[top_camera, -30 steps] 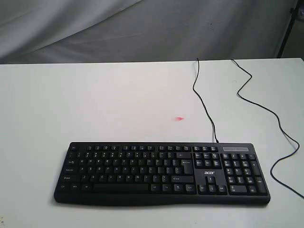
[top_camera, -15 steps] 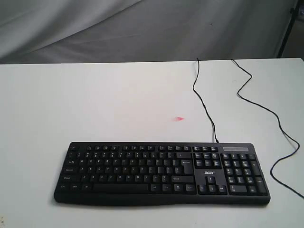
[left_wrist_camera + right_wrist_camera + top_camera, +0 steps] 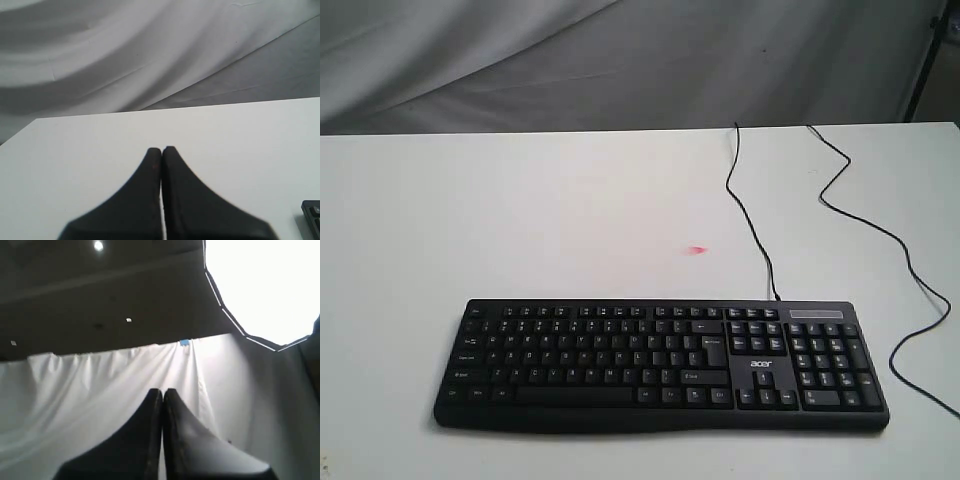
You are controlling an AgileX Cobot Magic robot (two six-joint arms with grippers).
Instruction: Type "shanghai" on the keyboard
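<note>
The keyboard (image 3: 660, 365), a long, flat slab of matte black plastic, lies at the near edge of the smooth white table (image 3: 520, 220). Its long axis runs left to right, with the number pad to the right. Its thin cable (image 3: 728, 185) snakes away behind. The left gripper (image 3: 161, 150) and the right gripper (image 3: 162, 391) each press their tapered black fingers together, empty.

On my exterior feed a plain white table (image 3: 520, 220) fills the view from 3 round to 9 o'clock, with a small pink-red mark (image 3: 697, 250) near its middle. Beyond its far edge at 12 o'clock hangs a creased grey-white cloth (image 3: 620, 60), with what may be a dark stand leg (image 3: 928, 60) at 2 o'clock. My right wrist feed shows a white curtain (image 3: 100, 385) with a scrap of blue tape (image 3: 184, 342) on its hem, a dark ceiling (image 3: 125, 290) with small round lights (image 3: 98, 245), and a blown-out polygonal light panel (image 3: 265, 285).
</note>
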